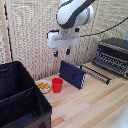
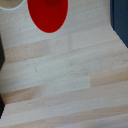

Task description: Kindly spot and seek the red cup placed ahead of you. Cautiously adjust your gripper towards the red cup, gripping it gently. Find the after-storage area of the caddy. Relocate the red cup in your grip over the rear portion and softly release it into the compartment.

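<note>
**Gripper high over the table, empty, cup untouched below**

Gripper (image 1: 61, 52) hangs above the table (image 1: 90, 102), fingers spread apart with nothing between them. Only the exterior view shows this; the wrist view has no fingers in frame, just wood planks and things on them.

Red cup (image 1: 57, 85) stands upright on the table, below the gripper and well apart from it. Exterior view: small, plain, bright red, slightly tapered, open end up. Wrist view sees the red cup (image 2: 48, 14) from above as a solid red oval, cut off by the frame edge, no detail of the inside readable.

Just beside the cup, on the exterior view's left, a small dish (image 1: 44, 87) with yellow contents. On its other side, a dark blue flat case (image 1: 73, 74) leaning tilted.

Caddy (image 1: 20, 102) fills the exterior view's lower left: black fabric, upright walls, divider splitting two sections. Wrist view shows only dark slivers at its edges; cannot tell what they are.

Exterior view's right: black appliance (image 1: 113, 56).
</note>
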